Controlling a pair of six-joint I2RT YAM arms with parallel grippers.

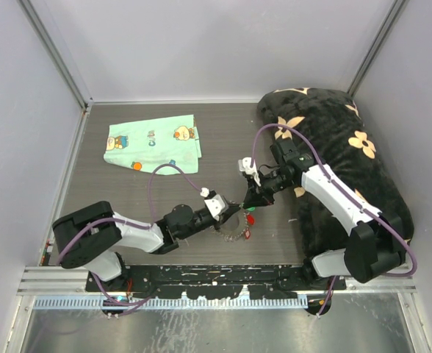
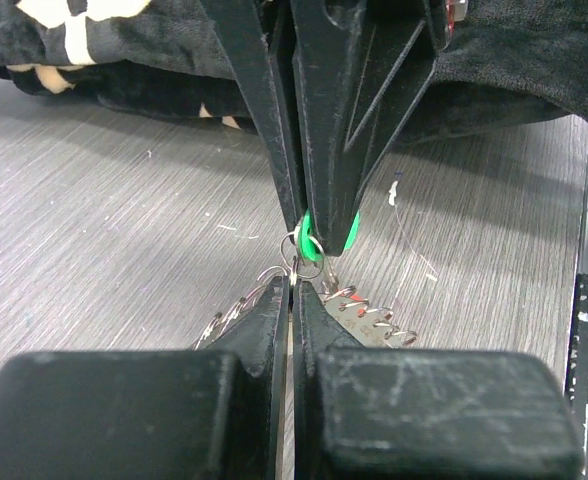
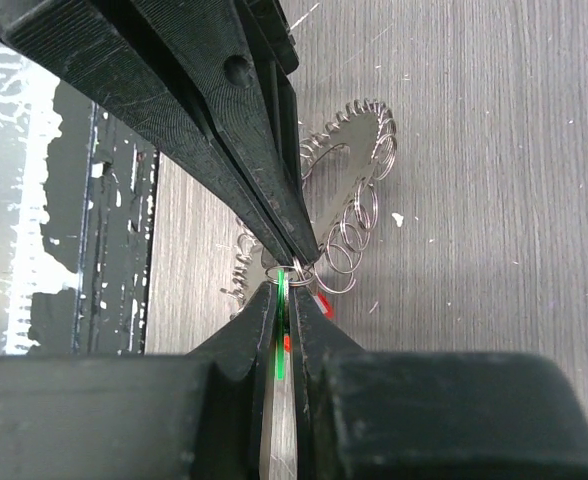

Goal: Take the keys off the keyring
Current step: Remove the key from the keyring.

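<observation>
The table [image 1: 128, 198] is dark grey with a fine brushed wood-grain look, scuffed and dotted with white flecks. It's boxed in by plain pale walls [image 1: 201, 44] with metal corner posts, and an aluminium rail [image 1: 201, 273] runs along the near edge.

The two arms meet nose to nose near the front middle. The left gripper [image 1: 236, 211] has its matte black, wedge-shaped fingers [image 2: 259, 320] pressed flat together. Its tips sit right at a small split ring [image 2: 307, 248], but it's hard to tell if the wire is actually pinched. The right gripper [image 1: 251, 202] is clamped narrow on the green-headed key [image 2: 342, 232]. The glossy bright green plastic pokes out between its scratched black fingers [image 3: 234, 345].

A red plastic head [image 3: 321, 305] sits just beside the tips. The keyring [image 3: 359, 170] hangs in the air right below them. It's a flat grey metal band, with small round rings lined up along its rim like a coil.

Further out at back left there's a mint-green cloth [image 1: 153, 143] lying flat, its cartoon print too small to make out. On the right is a black plush cushion [image 1: 341, 140] with cream flower shapes, and the right arm reaches across it.
</observation>
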